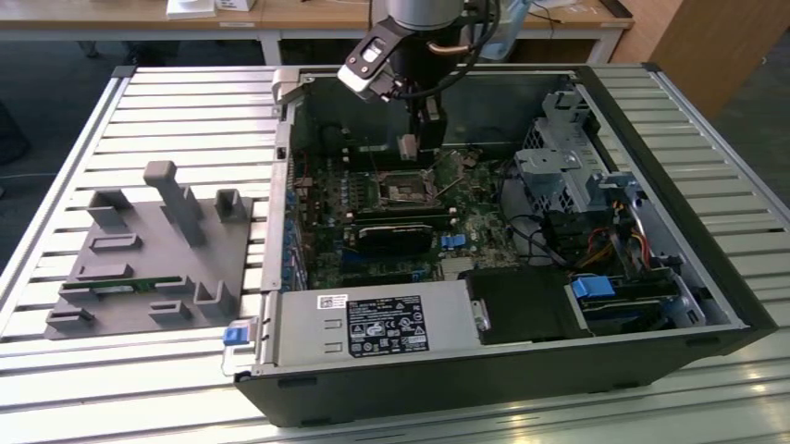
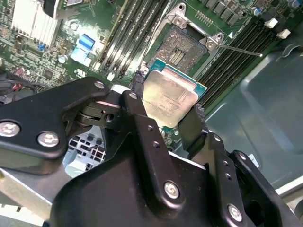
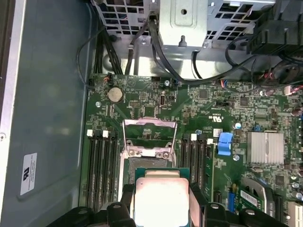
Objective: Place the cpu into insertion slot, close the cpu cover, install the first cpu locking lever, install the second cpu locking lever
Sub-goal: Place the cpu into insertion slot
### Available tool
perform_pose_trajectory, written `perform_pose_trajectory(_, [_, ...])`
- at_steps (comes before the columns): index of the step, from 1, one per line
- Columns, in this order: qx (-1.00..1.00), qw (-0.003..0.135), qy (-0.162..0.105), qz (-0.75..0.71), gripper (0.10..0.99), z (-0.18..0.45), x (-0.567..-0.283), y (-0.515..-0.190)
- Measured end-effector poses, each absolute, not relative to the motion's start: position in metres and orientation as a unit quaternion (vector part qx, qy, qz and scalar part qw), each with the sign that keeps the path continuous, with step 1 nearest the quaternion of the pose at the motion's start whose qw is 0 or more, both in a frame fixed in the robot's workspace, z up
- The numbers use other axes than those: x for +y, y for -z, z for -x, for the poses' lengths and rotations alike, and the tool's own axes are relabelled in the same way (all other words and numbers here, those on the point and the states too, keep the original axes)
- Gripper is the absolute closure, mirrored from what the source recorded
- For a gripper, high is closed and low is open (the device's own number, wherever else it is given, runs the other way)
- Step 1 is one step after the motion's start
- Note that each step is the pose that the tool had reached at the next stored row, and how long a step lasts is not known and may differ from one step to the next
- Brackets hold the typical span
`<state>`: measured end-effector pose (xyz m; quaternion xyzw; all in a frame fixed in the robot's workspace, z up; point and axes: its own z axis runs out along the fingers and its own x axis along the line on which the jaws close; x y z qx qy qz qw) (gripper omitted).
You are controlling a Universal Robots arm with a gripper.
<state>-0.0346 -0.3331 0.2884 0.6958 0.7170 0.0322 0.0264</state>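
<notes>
In the exterior view I see the arm reaching straight down into the open computer case. The gripper hangs over the insertion slot, close to the far wall, with free board elsewhere. In the second wrist view the jaws clamp two opposite edges of the cpu, tilted above the bare slot between memory slots. In the first wrist view the cpu cover stands open beyond the slot.

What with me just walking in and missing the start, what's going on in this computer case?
A robot arm's claw grips the cpu by its edges inside an open computer case. The chip hangs in the air close to the insertion slot on the green motherboard, not seated. The cpu cover looks swung open, leaving the slot bare.
</notes>
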Motion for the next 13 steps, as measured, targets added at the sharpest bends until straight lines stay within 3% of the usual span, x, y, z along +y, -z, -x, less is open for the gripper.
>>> perform_pose_trajectory(13, [0.717, 0.026, -0.032, -0.696, 0.545, 0.0346, -0.3325, -0.2814])
